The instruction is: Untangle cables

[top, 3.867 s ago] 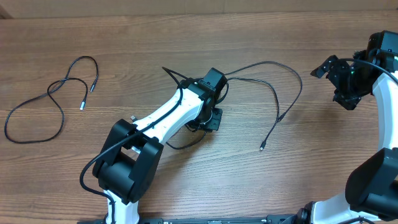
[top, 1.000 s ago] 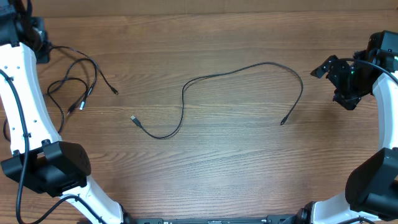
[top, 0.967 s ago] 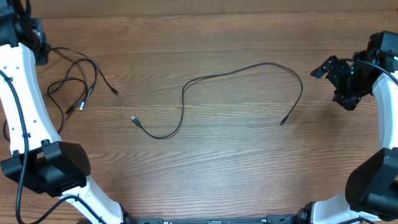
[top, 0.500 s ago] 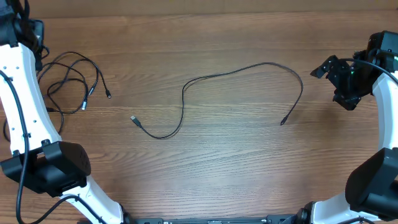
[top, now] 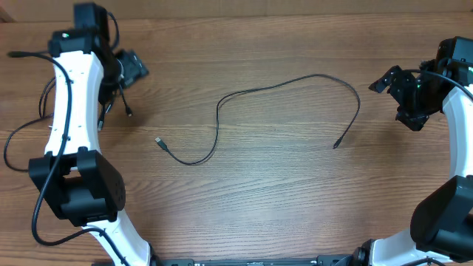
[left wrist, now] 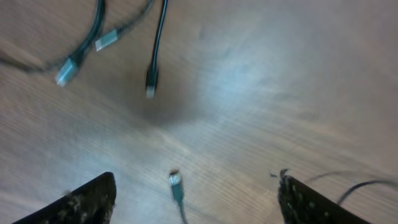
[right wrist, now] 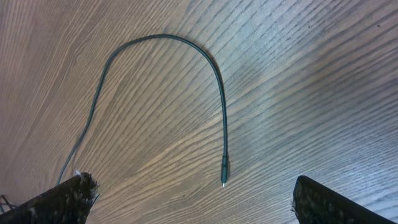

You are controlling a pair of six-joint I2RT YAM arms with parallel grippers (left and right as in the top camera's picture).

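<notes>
Even bright light; blurred left-wrist view

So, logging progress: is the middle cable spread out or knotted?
Spread out. The cable lies alone in one open curve, crossing nothing, both plug ends free.

A brown wood-grain table (top: 281, 214) fills the views, its grain running side to side in the overhead view. A paler tan strip (top: 295, 6) borders its far edge. Soft glare whitens the wood in both wrist views.
</notes>
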